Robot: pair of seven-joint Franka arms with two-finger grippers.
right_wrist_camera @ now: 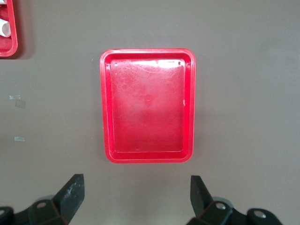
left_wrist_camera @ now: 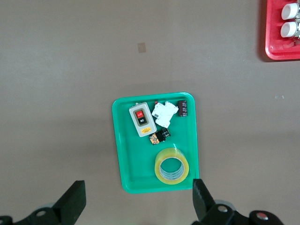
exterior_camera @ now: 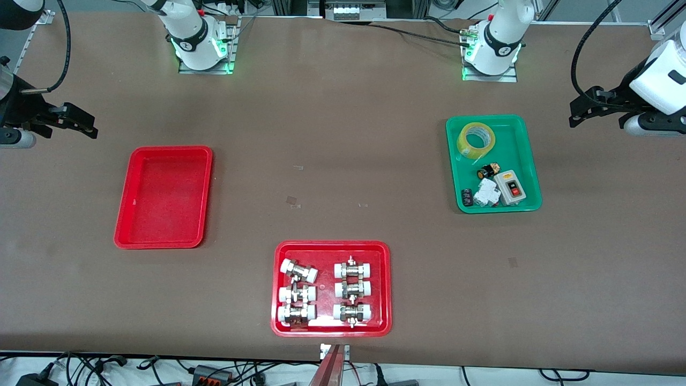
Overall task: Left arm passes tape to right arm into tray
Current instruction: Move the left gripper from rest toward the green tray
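The yellow tape (exterior_camera: 464, 147) lies flat in the green tray (exterior_camera: 517, 145), in the corner nearest the robots' bases. My left gripper (exterior_camera: 573, 112) hangs open over bare table at the left arm's end, beside that tray and apart from it. In the left wrist view the tape (left_wrist_camera: 171, 153) lies just ahead of the open left gripper (left_wrist_camera: 138, 187). The plain red tray (exterior_camera: 163, 198) sits bare toward the right arm's end. My right gripper (exterior_camera: 92, 126) hovers open over the table beside it, holding nothing. The right wrist view shows the red tray (right_wrist_camera: 147, 105) ahead of the right gripper (right_wrist_camera: 136, 180).
The green tray also holds a grey switch box (exterior_camera: 512, 186), a white breaker (exterior_camera: 486, 193) and a small black and yellow part (exterior_camera: 486, 171). A wider red tray (exterior_camera: 383, 289) with several white-capped metal fittings stands near the table's front edge.
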